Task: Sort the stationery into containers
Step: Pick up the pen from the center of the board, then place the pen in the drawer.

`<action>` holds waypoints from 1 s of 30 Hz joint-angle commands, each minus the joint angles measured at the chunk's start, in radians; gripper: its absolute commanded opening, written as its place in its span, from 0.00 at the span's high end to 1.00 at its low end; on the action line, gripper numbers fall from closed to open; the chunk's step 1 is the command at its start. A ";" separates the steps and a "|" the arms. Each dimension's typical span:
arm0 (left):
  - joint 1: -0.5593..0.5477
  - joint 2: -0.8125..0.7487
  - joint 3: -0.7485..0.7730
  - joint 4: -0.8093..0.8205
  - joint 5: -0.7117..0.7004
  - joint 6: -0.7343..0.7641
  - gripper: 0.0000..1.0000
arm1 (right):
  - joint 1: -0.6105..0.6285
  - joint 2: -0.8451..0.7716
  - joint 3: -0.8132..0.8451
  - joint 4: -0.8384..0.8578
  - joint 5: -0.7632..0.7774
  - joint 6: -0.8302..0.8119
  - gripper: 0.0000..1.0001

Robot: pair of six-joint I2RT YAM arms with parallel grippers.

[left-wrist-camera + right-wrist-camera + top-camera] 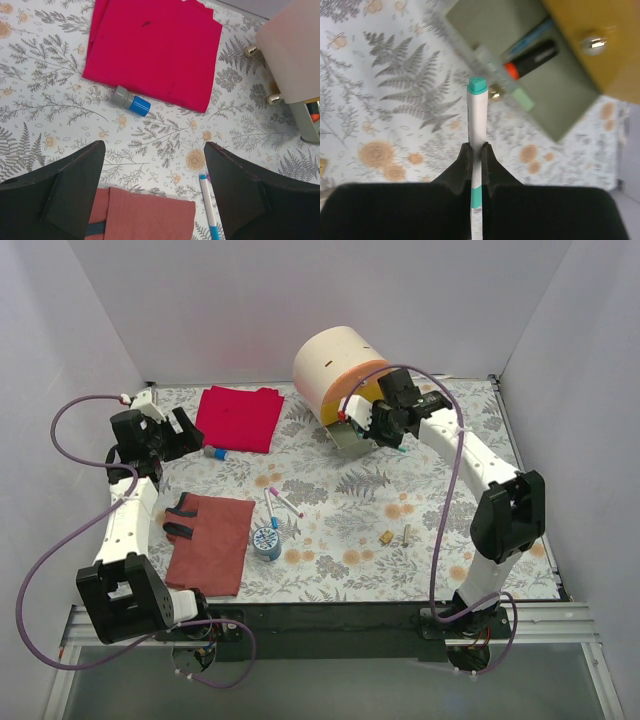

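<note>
The cream drum cabinet (335,365) lies at the back with its olive green drawer (520,65) pulled open. A black-and-orange highlighter (532,57) and a bluish pen lie in the drawer. My right gripper (476,150) is shut on a white-and-teal pen (477,115), held just in front of the drawer's knob; it also shows in the top view (375,425). My left gripper (155,150) is open and empty over the mat. Pens (280,502), a tape roll (266,540) and two tan blocks (385,537) lie on the table. One pen (208,207) lies beside my left gripper's right finger.
A red cloth (240,418) lies at the back left, with a small grey-and-blue capped stick (131,101) at its near edge. A rust-brown cloth (210,540) lies at the front left. The yellow drawer front (600,50) sits above the open drawer.
</note>
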 commanded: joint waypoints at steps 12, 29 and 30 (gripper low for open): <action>0.006 0.095 0.212 -0.198 -0.035 0.186 0.20 | 0.000 0.149 0.243 0.115 0.006 -0.274 0.96; 0.007 -0.077 0.029 -0.158 0.040 0.144 0.20 | 0.002 0.244 0.223 0.323 0.184 -0.380 0.46; 0.007 -0.092 0.011 -0.158 0.054 0.144 0.20 | 0.005 0.234 0.223 0.322 0.200 -0.374 0.45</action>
